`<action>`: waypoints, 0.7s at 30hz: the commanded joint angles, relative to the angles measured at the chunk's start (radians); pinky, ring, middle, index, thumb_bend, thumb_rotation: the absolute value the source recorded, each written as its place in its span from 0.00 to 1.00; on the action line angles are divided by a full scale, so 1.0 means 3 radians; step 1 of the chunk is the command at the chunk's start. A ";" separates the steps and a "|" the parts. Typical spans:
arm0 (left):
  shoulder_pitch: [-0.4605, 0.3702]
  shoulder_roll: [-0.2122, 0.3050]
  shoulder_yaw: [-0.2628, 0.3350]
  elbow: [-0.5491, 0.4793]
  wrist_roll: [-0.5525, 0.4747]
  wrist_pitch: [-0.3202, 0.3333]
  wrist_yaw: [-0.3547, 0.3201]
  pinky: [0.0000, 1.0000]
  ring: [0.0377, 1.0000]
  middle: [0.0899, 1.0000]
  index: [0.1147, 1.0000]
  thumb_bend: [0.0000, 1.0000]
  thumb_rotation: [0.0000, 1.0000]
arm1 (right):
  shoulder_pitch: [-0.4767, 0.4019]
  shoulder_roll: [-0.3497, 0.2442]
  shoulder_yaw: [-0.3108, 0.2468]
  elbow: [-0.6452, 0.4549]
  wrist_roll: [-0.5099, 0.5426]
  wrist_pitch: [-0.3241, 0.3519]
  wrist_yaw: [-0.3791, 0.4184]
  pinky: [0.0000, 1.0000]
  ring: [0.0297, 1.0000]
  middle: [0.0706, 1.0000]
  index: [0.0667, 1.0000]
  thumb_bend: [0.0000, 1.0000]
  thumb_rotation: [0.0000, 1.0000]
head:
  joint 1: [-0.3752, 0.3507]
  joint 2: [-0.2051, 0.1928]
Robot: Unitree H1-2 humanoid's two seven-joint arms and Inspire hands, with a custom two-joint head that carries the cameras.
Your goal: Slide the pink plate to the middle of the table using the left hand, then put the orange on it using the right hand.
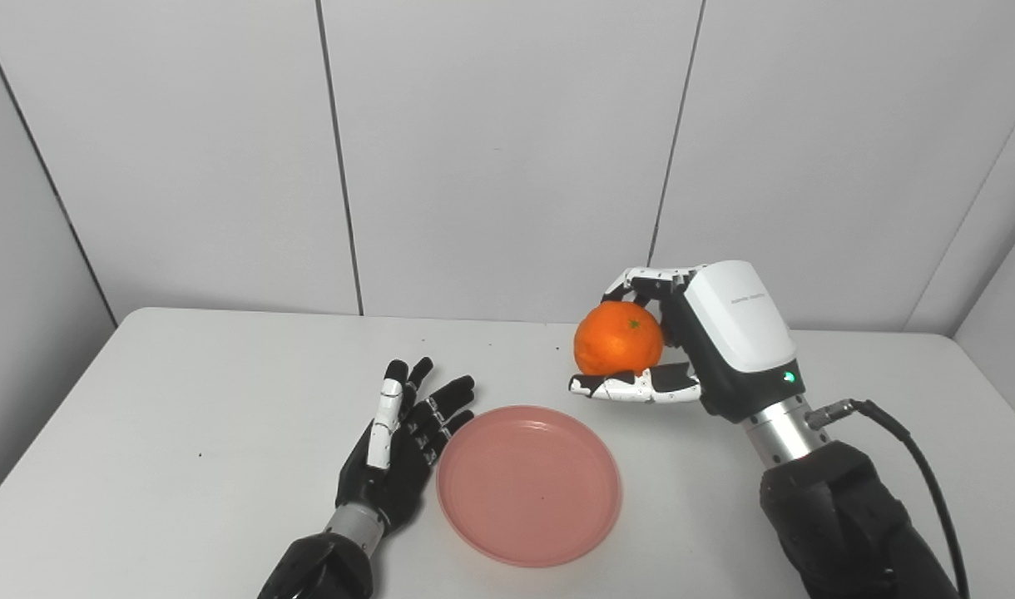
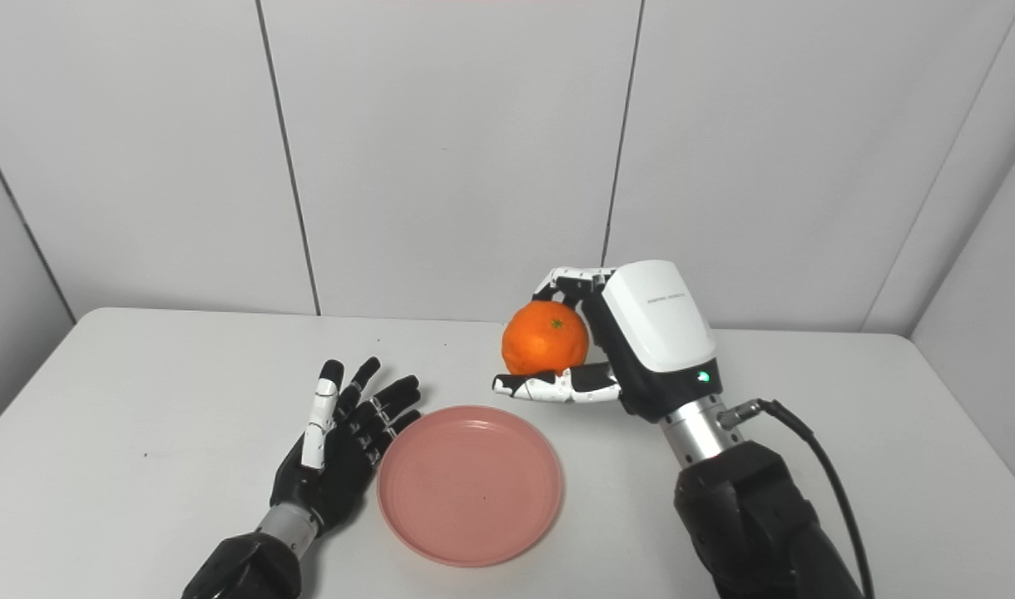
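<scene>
White table before grey wall panels held a pink plate near its middle. Right hand gripped the orange above the table, just beyond the plate's far right rim. Left hand lay open, touching the plate's left edge.

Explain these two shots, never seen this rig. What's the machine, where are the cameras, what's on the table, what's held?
This is a humanoid robot with two arms, each ending in a hand with fingers and a thumb. The two pictures come from two cameras side by side on its head, so they show one scene from slightly shifted spots.

On the white table lies an empty pink plate. The left hand rests open just left of the plate, its fingers spread near the rim, holding nothing. The right hand holds an orange above the table, behind and right of the plate, with fingers over the top and thumb beneath.
</scene>
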 commanded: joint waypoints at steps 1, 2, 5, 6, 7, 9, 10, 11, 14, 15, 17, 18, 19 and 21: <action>0.0041 -0.0029 -0.0009 0.0056 0.0059 0.0064 0.0082 0.88 0.86 0.73 0.98 0.88 0.81 | -0.0102 0.0023 -0.0009 -0.0014 -0.0031 -0.0158 -0.0053 0.13 0.17 0.22 0.26 0.52 0.53 | 0.0007 0.0007; 0.0041 -0.0025 -0.0015 0.0056 0.0071 0.0064 0.0081 0.87 0.86 0.72 0.98 0.88 0.82 | -0.0104 0.0035 0.0000 0.0006 -0.0034 -0.0169 -0.0048 0.13 0.18 0.22 0.27 0.52 0.56 | 0.0006 0.0005; 0.0036 -0.0021 -0.0021 0.0062 0.0088 0.0062 0.0081 0.87 0.86 0.72 0.98 0.88 0.82 | -0.0115 0.0057 0.0026 0.0067 -0.0071 -0.0217 -0.0060 0.15 0.19 0.24 0.28 0.52 0.59 | 0.0006 0.0005; 0.0033 -0.0023 -0.0017 0.0065 0.0086 0.0062 0.0083 0.87 0.86 0.72 0.98 0.88 0.82 | -0.0117 0.0073 0.0038 0.0083 -0.0097 -0.0215 -0.0057 0.15 0.19 0.24 0.28 0.52 0.60 | 0.0005 0.0004; 0.0032 -0.0025 -0.0014 0.0066 0.0082 0.0062 0.0084 0.87 0.86 0.72 0.98 0.88 0.82 | -0.0117 0.0090 0.0048 0.0096 -0.0118 -0.0206 -0.0049 0.15 0.19 0.23 0.27 0.51 0.59 | 0.0004 0.0006; 0.0031 -0.0024 -0.0010 0.0074 0.0074 0.0052 0.0071 0.87 0.86 0.72 0.98 0.88 0.81 | -0.0107 0.0123 0.0061 0.0106 -0.0132 -0.0175 -0.0009 0.15 0.19 0.23 0.28 0.50 0.58 | 0.0000 0.0008; 0.0032 -0.0024 -0.0010 0.0074 0.0074 0.0050 0.0070 0.87 0.86 0.72 0.98 0.87 0.81 | -0.0098 0.0134 0.0063 0.0110 -0.0122 -0.0172 0.0007 0.15 0.19 0.25 0.31 0.50 0.57 | 0.0000 0.0008; 0.0031 -0.0023 -0.0010 0.0072 0.0076 0.0052 0.0070 0.86 0.86 0.72 0.98 0.87 0.81 | -0.0092 0.0144 0.0065 0.0118 -0.0120 -0.0175 0.0020 0.15 0.20 0.26 0.35 0.50 0.56 | 0.0001 0.0011; 0.0029 -0.0022 -0.0006 0.0063 0.0073 0.0064 0.0077 0.86 0.86 0.71 0.97 0.88 0.81 | -0.0075 0.0162 0.0086 0.0188 -0.0129 -0.0222 0.0012 0.15 0.20 0.28 0.39 0.51 0.56 | 0.0003 0.0015; 0.0031 -0.0023 -0.0004 0.0058 0.0069 0.0069 0.0077 0.86 0.86 0.71 0.97 0.88 0.81 | -0.0071 0.0168 0.0096 0.0215 -0.0136 -0.0241 -0.0005 0.15 0.19 0.27 0.37 0.51 0.55 | 0.0001 0.0017; 0.0034 -0.0020 -0.0005 0.0056 0.0063 0.0069 0.0066 0.86 0.86 0.72 0.97 0.88 0.80 | -0.0062 0.0181 0.0110 0.0262 -0.0147 -0.0262 -0.0028 0.13 0.18 0.25 0.33 0.51 0.55 | -0.0006 0.0019; 0.0035 -0.0018 -0.0007 0.0058 0.0060 0.0065 0.0057 0.87 0.86 0.72 0.97 0.88 0.81 | -0.0057 0.0187 0.0115 0.0282 -0.0151 -0.0267 -0.0034 0.13 0.16 0.23 0.29 0.52 0.56 | -0.0006 0.0019; 0.0036 -0.0016 -0.0008 0.0059 0.0060 0.0064 0.0054 0.88 0.86 0.72 0.97 0.87 0.81 | -0.0056 0.0191 0.0123 0.0312 -0.0148 -0.0272 -0.0031 0.13 0.16 0.23 0.28 0.51 0.56 | -0.0013 0.0020; 0.0037 -0.0014 -0.0009 0.0057 0.0061 0.0065 0.0053 0.88 0.86 0.72 0.97 0.88 0.81 | -0.0059 0.0196 0.0137 0.0363 -0.0146 -0.0281 -0.0030 0.13 0.16 0.23 0.29 0.51 0.56 | -0.0020 0.0024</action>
